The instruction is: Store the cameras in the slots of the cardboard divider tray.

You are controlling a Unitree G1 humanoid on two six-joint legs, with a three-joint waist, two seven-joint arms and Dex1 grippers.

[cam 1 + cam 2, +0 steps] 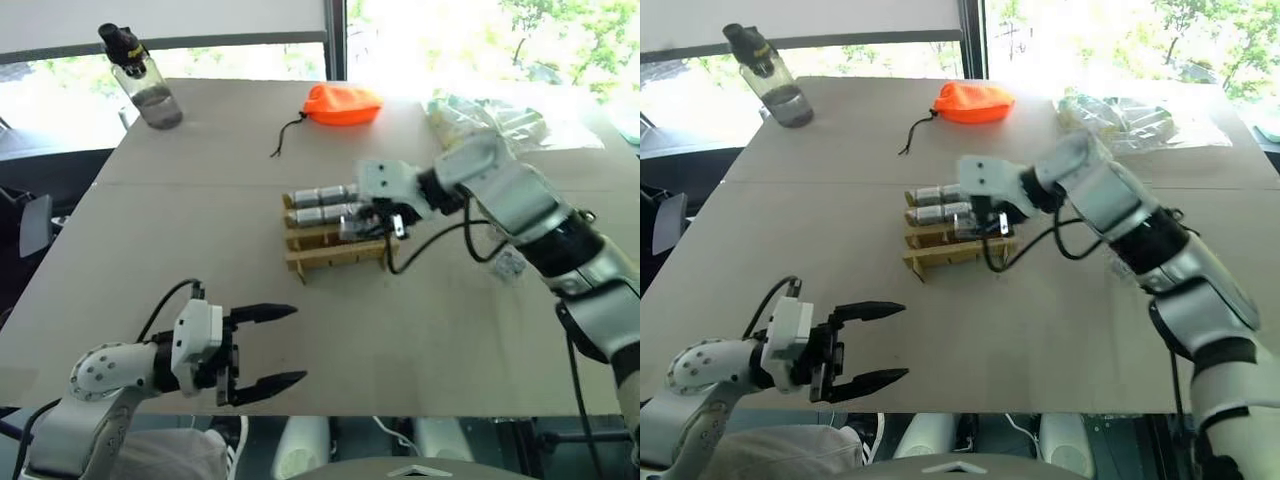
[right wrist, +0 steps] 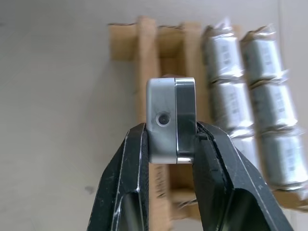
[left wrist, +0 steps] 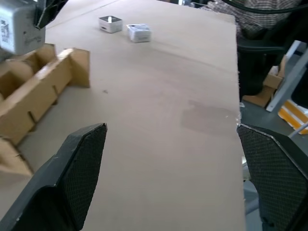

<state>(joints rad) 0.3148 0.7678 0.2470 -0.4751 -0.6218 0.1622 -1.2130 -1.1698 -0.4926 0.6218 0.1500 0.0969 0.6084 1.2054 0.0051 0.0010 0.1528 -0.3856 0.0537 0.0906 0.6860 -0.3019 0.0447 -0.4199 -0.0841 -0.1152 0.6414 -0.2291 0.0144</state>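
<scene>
I have the right gripper clamped on a camera, directly above the cardboard divider tray; its empty slots run lengthwise beneath. My left gripper idles spread, well apart.

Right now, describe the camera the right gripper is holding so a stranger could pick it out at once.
Start at the cardboard divider tray near the middle of the table, below the orange pouch. The right gripper hovers over it, shut on a small silver camera. Unlike the wrapped cameras lying in the tray's rows, this one is bare metal, shows a small round screw hole and is off the tray.
</scene>
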